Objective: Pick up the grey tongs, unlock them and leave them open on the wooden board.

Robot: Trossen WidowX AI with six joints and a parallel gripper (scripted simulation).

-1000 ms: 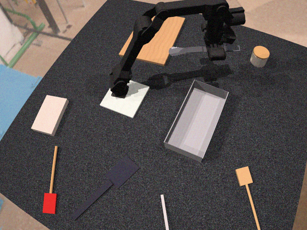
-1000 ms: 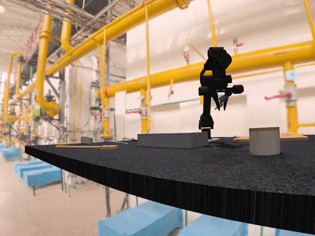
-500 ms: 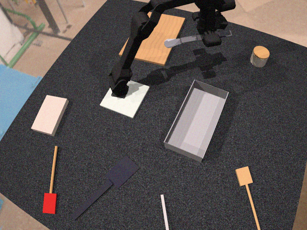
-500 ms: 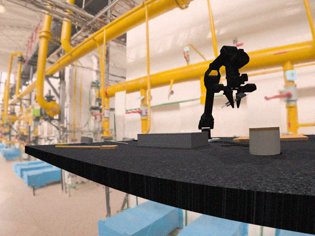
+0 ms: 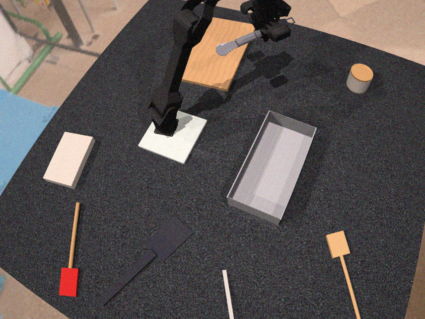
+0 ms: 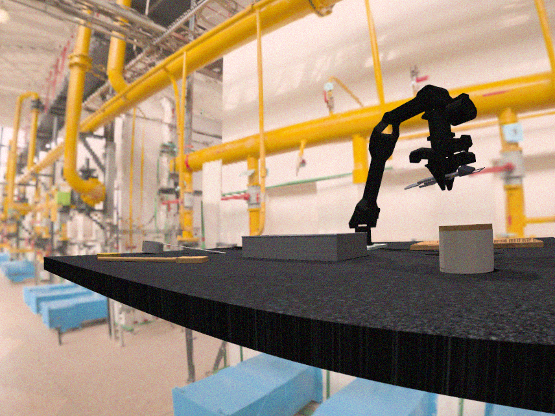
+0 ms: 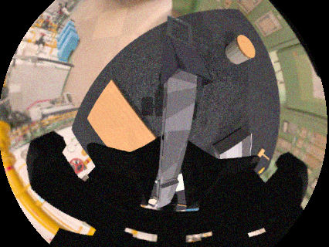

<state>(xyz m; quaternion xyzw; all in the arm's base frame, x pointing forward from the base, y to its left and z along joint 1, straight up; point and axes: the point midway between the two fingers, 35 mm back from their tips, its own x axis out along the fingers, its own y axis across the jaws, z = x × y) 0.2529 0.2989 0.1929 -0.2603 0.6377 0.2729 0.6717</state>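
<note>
Nearest the front edge of the dark speckled table top [image 5: 212,219], counted left to right: one red-headed spatula with a wooden handle [image 5: 70,264], one dark flat cleaver-shaped blade [image 5: 147,255], one thin white stick [image 5: 228,293], one tan square-headed spatula on a wooden handle [image 5: 341,261]. That makes two spatulas — one red, one tan.

Further in: one pale pink rectangular block [image 5: 68,159] at the left, one white square base plate [image 5: 172,137] under my arm's foot, and one grey rectangular roasting tin [image 5: 272,166] at centre right; nothing lies across its rim or inside it.

Beyond the tin, off to the right, one grey cylindrical canister with a tan lid [image 5: 359,78] stands upright, well apart from everything else.

Far side: one rectangular wooden board [image 5: 214,54], lying flat. My black claw [image 5: 265,32] hangs in the air by the board's right edge, clamped narrow on the one pair of grey metal tongs [image 5: 237,42], gripping them near the hinge end. The scalloped tips reach out over the board, tilted slightly downward in the exterior view, clear of the wood. The wrist view shows the two tong arms pressed together — no gap between them that I can make out.
</note>
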